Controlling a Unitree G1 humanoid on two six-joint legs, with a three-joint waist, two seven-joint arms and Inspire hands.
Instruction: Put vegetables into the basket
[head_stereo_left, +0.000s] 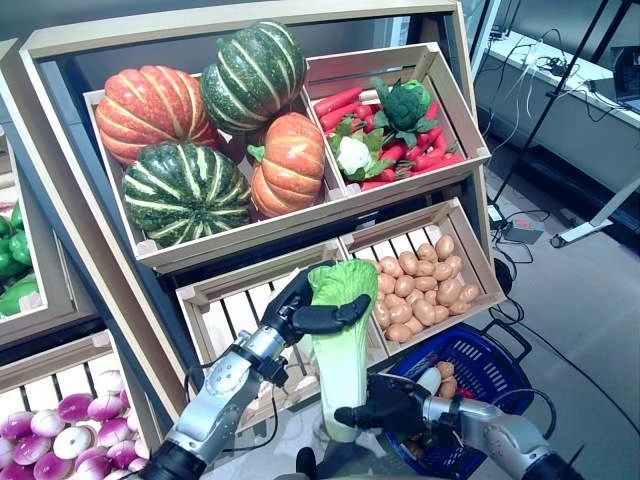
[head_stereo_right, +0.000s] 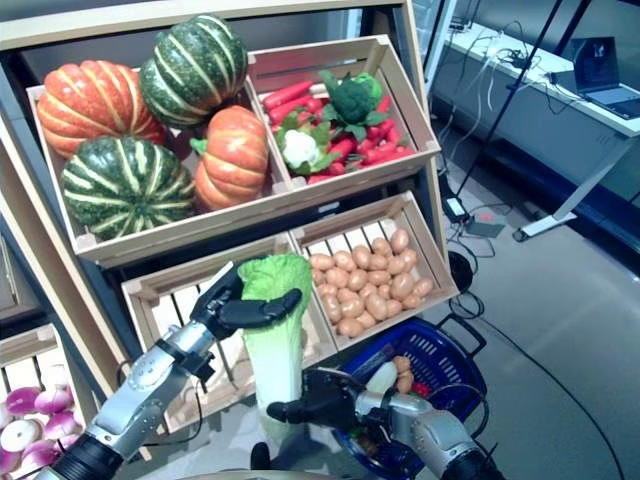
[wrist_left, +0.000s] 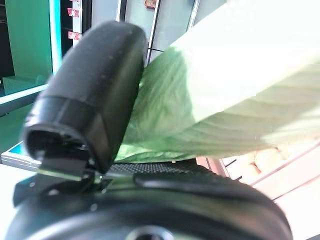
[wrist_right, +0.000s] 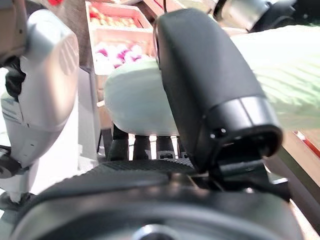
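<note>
Left eye view: the left hand (head_stereo_left: 305, 312) gripped the leafy top of the napa cabbage (head_stereo_left: 338, 350), held upright before a crate (head_stereo_left: 235, 310). The right hand (head_stereo_left: 385, 408) clasped its white base, beside the blue basket (head_stereo_left: 490, 365).

Left wrist view: the thumb (wrist_left: 95, 95) pressed against green leaf.

Right wrist view: thumb and fingers (wrist_right: 145, 147) were curled round the pale stalk end.

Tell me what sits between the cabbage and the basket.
The right hand, curled round the foot of the cabbage, fills that stretch in the left eye view; the basket lies just beyond its wrist. The left hand grips the leafy top.
</note>
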